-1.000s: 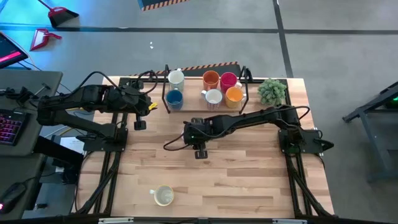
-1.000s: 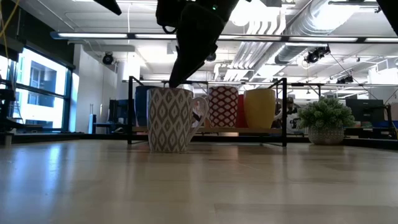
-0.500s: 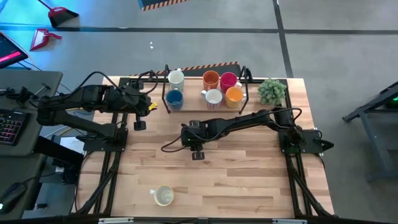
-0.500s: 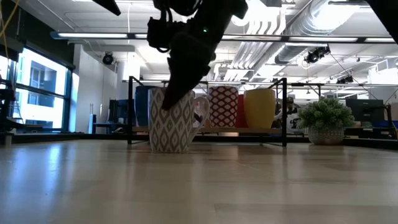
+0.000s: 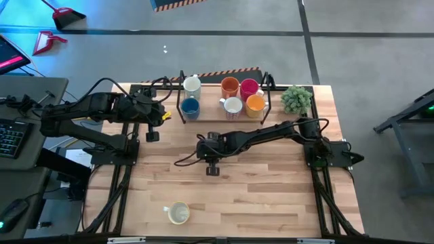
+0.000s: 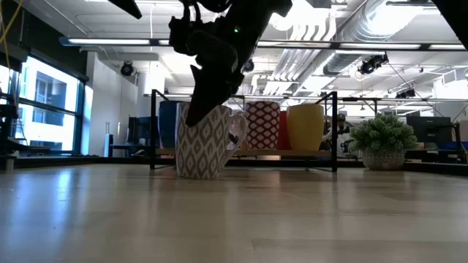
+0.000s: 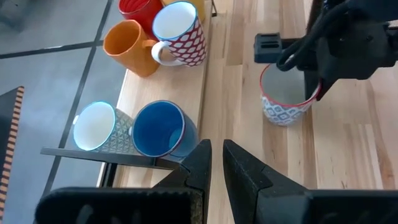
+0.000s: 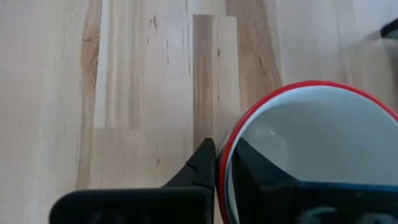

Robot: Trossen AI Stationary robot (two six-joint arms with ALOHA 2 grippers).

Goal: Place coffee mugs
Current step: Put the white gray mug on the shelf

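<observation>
A white mug with a diamond pattern and a red rim (image 7: 285, 99) stands on the table in front of the rack, a little tilted in the low view (image 6: 208, 142). My right gripper (image 5: 202, 146) is shut on it and hides it from above. On the rack (image 5: 224, 119) stand a blue mug (image 5: 190, 106), a white one (image 5: 192, 84), an orange one (image 5: 230, 86), a red one (image 5: 249, 87), a patterned white one (image 5: 232, 106) and a yellow-orange one (image 5: 255, 103). A cream mug (image 5: 178, 213) stands near the front edge. My left gripper (image 7: 217, 152) waits shut, left of the rack. My right gripper pinches the patterned mug's red rim (image 8: 227, 146), with one finger (image 8: 252, 168) inside the mug and the other (image 8: 202, 163) outside its wall. The fingers slant down onto it from above and from the table's right. The mug's bottom (image 6: 197, 175) rests on the table.
A small green potted plant (image 5: 296, 99) stands at the far right corner, beside the rack. The rack's black metal frame (image 6: 335, 131) rises at both ends. Bare wood lies between the held mug and the cream mug.
My right gripper has sunk and moved slightly toward the table's left edge, bringing its fingers over the patterned mug's rim, and has shut on it. The mug now leans a little where it stood upright before.
</observation>
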